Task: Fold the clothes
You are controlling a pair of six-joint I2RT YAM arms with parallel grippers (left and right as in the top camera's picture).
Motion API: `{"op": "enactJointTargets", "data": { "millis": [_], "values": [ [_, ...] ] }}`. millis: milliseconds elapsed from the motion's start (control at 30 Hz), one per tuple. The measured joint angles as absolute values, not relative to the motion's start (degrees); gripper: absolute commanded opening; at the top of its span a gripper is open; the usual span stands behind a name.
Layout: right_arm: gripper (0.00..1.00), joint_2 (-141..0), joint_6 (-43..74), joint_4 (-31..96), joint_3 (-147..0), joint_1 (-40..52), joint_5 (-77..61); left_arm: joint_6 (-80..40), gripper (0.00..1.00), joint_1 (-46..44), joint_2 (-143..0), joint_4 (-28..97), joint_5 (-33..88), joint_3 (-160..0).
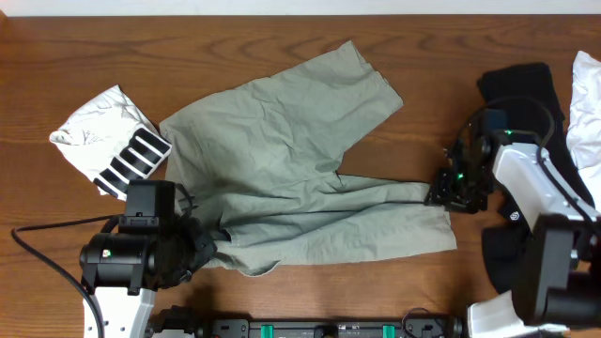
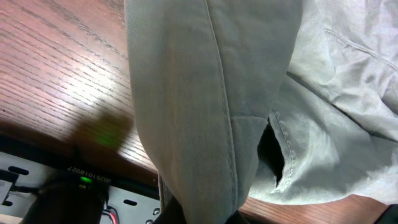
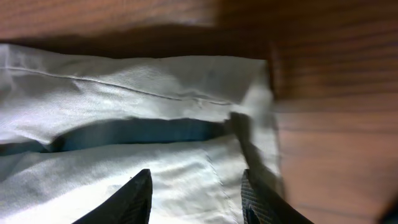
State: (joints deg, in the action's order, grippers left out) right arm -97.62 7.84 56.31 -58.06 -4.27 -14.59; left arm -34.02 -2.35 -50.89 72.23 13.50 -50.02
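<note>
With the shorts [image 1: 282, 178] on the surface [image 1: 282, 28] being clenched by the left tool [image 1: 201, 247] and the right tool [image 3: 196, 190] being held released over the hem [image 3: 264, 93], bunching is being risked by one-sided pulling.

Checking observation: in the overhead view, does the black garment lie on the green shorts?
No, bare table separates the black garment from the shorts.

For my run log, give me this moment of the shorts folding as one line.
task: fold clothes | left gripper: shut on shorts | right gripper: open over leg hem | shorts: spread on table
</note>
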Motion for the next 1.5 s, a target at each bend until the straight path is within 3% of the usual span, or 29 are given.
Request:
{"op": "enactJointTargets", "data": {
  "millis": [567,967,1267,1367,1500],
  "values": [
    [0.49,-99.9,8.3,56.3,-57.5,-4.3,-16.5,-34.0,0.07,-2.3,-50.9,72.2,13.5,-50.0],
    [0.49,-99.9,24.9,55.4,-57.5,-4.2,-13.0,-34.0,0.07,-2.3,-50.9,72.2,13.5,-50.0],
    [0.49,-99.9,29.7,54.5,-57.0,-1.9,-12.4,-34.0,0.07,-2.3,-50.9,72.2,13.5,-50.0],
    [0.45,-99.9,30.7,54.5,-56.8,-0.5,-11.9,-34.0,0.07,-2.3,-50.9,72.2,13.5,-50.0],
    [0.20,-99.9,31.5,54.4,-56.8,0.4,-11.5,-34.0,0.07,-2.3,-50.9,72.2,13.5,-50.0]
  ]
}}
